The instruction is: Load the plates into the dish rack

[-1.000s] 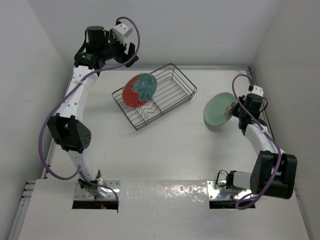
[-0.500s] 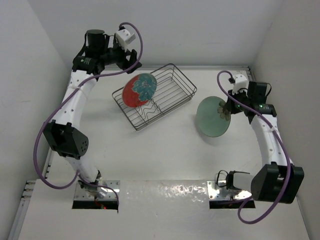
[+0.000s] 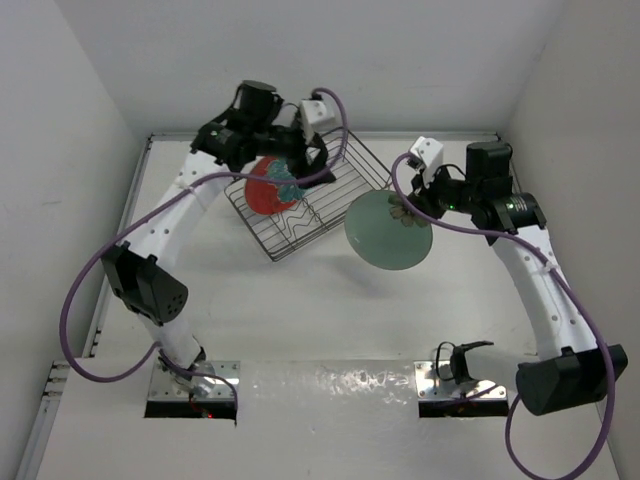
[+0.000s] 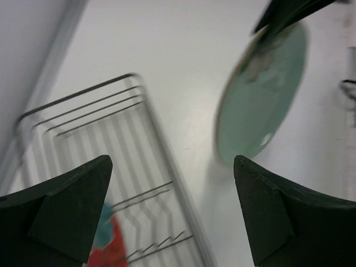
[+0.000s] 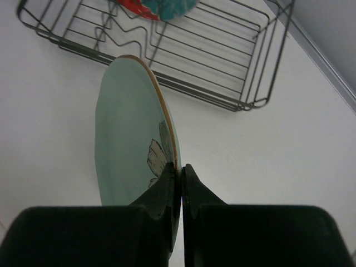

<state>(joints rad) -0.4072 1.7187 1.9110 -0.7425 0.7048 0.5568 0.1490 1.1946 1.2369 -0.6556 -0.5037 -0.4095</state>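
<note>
White tabletop, plain white walls all round. Pinching mint plate by its rim w/ R gripper, fingers pressed tight either side of the edge. Looks lifted clear of table, tilted up on edge, just R of dish rack and overlapping its near-R side from above. Rack to the L and slightly farther out; in R wrist cam straight ahead past plate's far edge. Long axis of rack diagonal, near-L to far-R. Nearer arm for the load: L. Over the rack, L gripper spread wide, empty. Standing, leaning, in zigzag holder at rack's L end: red plate, teal floral centre. Mint one pale green, thin brownish rim, brown leaf-like motif nr the grip. Prob. next: hand plate over to L gripper, line edge up w/ a free slot beside red.
</note>
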